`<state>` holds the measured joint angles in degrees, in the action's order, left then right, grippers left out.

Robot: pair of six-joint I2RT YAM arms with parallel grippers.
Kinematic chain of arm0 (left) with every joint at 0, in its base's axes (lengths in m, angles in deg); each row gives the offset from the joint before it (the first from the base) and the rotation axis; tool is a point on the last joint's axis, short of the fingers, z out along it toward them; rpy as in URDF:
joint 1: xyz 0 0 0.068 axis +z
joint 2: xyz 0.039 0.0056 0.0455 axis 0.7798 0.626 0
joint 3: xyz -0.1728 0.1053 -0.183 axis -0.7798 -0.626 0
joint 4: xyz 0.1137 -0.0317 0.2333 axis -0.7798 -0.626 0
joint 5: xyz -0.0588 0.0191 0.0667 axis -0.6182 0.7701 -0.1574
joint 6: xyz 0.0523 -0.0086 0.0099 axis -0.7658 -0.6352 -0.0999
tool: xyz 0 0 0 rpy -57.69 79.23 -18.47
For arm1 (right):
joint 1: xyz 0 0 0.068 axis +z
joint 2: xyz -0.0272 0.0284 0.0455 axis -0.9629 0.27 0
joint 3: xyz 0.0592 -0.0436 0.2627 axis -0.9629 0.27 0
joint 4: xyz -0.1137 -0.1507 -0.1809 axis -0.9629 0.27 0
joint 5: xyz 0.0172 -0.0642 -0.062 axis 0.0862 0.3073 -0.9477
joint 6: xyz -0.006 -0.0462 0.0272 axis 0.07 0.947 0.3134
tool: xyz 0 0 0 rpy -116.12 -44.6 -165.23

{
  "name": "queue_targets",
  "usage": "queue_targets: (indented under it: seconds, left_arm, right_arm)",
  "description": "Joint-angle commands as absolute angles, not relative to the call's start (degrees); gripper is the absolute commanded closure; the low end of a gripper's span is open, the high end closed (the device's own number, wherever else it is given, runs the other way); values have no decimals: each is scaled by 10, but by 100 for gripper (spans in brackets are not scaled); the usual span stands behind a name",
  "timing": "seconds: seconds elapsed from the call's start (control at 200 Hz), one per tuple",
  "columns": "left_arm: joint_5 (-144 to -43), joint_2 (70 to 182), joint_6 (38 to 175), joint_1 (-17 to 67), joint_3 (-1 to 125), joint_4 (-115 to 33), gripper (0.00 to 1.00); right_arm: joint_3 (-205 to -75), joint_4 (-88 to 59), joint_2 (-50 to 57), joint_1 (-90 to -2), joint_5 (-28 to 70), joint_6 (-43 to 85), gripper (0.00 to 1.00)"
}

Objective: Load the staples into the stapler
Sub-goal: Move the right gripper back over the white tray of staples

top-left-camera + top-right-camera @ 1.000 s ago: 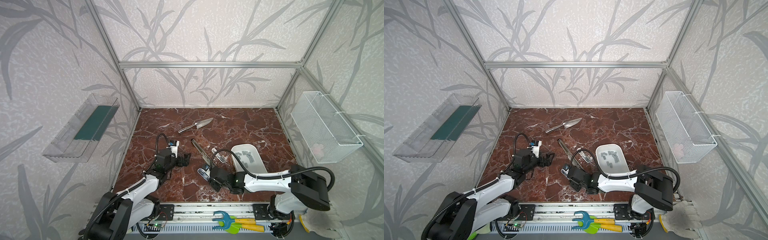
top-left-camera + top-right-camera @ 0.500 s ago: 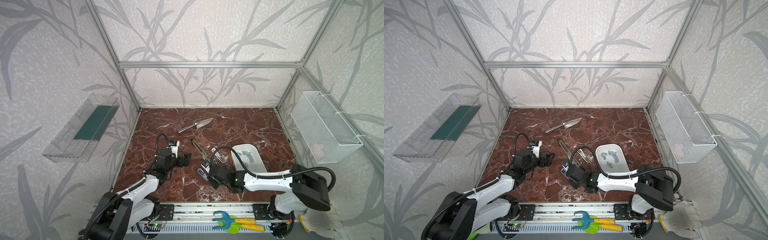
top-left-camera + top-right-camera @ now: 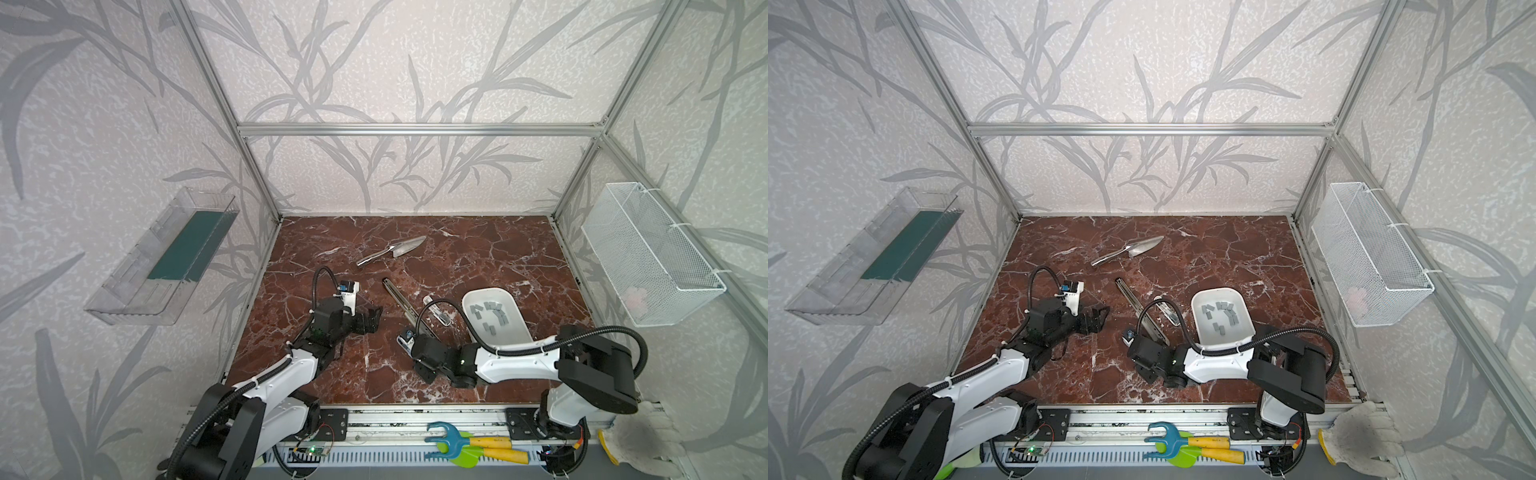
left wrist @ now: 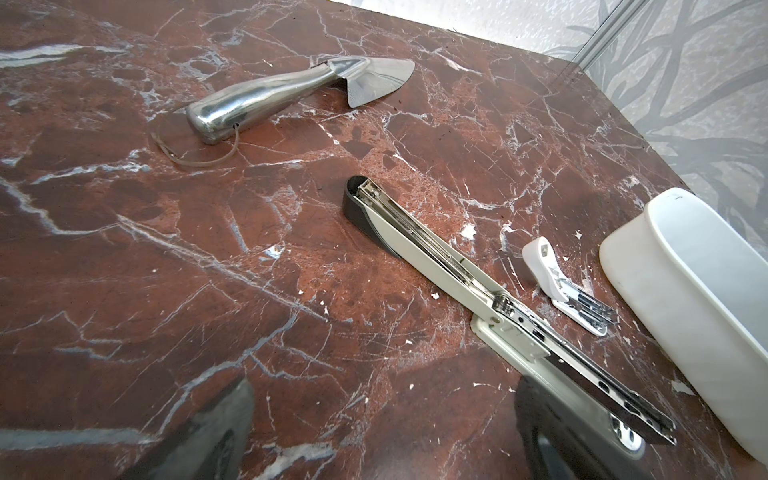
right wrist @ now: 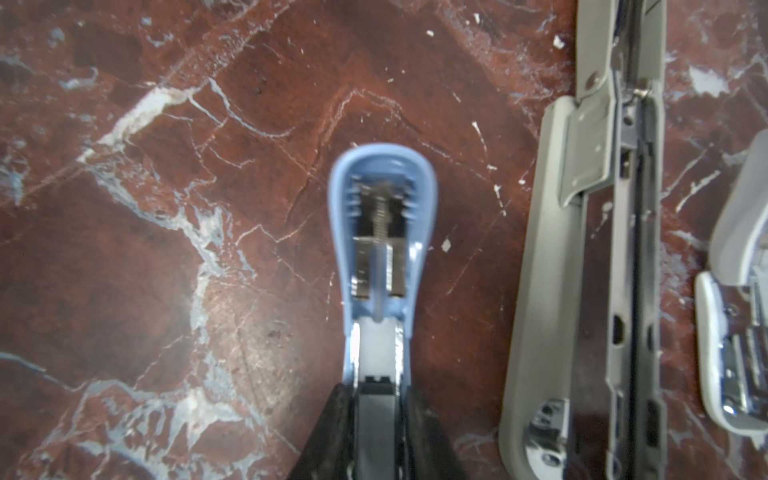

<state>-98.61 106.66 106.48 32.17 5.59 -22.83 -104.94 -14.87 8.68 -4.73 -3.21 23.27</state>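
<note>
- Left gripper [image 3: 371, 319]: jaws wide apart, empty, left of the long grey stapler [image 3: 405, 305].
- Right gripper [image 5: 376, 395]: closing on the blue stapler [image 5: 380, 249], which is hinged open beside the grey stapler's near end.
- Staples [image 3: 490, 316]: loose in the white tray [image 3: 509, 330], right of the grey stapler.
- Handling: probably best to hold the blue stapler firm with its channel level and facing up before fetching a strip.

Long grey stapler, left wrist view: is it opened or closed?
Opened: the long grey stapler lies unfolded lengthwise on the marble table, spring and staple rail exposed.

Red marble tabletop [image 3: 478, 257] bears trowel [image 3: 392, 250], grey stapler [image 3: 399, 296], white tray [image 3: 515, 332].
</note>
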Motion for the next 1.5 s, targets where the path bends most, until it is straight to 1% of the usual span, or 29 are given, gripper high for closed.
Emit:
queue_targets:
  seconds: [0.0,0.065,0.2,0.42,0.61,0.645,0.695,0.785,0.9,0.965,1.105,1.234,1.324,1.424,1.444,1.499]
  left_arm:
    - [-977,1068,1061,318,69,-220,2]
    - [-977,1068,1062,318,69,-220,2]
    - [-977,1068,1061,318,69,-220,2]
    - [-972,1063,1061,317,67,-220,2]
    - [-945,1052,1066,317,64,-225,1]
    - [-939,1051,1068,317,63,-228,2]
    - [-929,1049,1070,317,64,-229,2]
    - [-914,1049,1073,317,64,-228,2]
    - [-907,1054,1073,317,66,-226,2]
    - [-905,1057,1074,317,68,-229,2]
    - [-902,1059,1074,317,71,-233,2]
    - [-909,1055,1072,317,68,-231,2]
    - [-907,1051,1072,317,65,-226,2]
    - [-895,1053,1068,317,61,-207,1]
    - [-891,1056,1068,317,62,-203,1]
    - [-886,1065,1066,317,68,-204,1]
  right_arm:
    - [-1064,-150,103,-41,-24,222,79]
    - [-1072,-156,110,-41,-19,220,83]
    - [-1099,-164,131,-41,-11,212,87]
    - [-1162,-167,193,-40,-5,192,87]
    - [-1205,-144,229,-41,-30,172,87]
    - [-1211,-136,232,-40,-34,172,85]
    - [-1217,-130,234,-41,-39,170,77]
    - [-1230,-113,229,-41,-41,171,72]
    - [-1238,-106,203,-41,-39,172,67]
    - [-1244,-99,182,-41,-42,175,61]
    - [-1251,-68,138,-42,-75,186,56]
    - [-1229,-43,54,-57,-136,202,54]
    - [-1193,-35,-8,-95,-167,198,54]
    - [-1130,-39,-78,-151,-215,165,56]
    - [-1115,-32,-95,-182,-216,154,56]
    - [-1092,-13,-121,-227,-215,127,58]
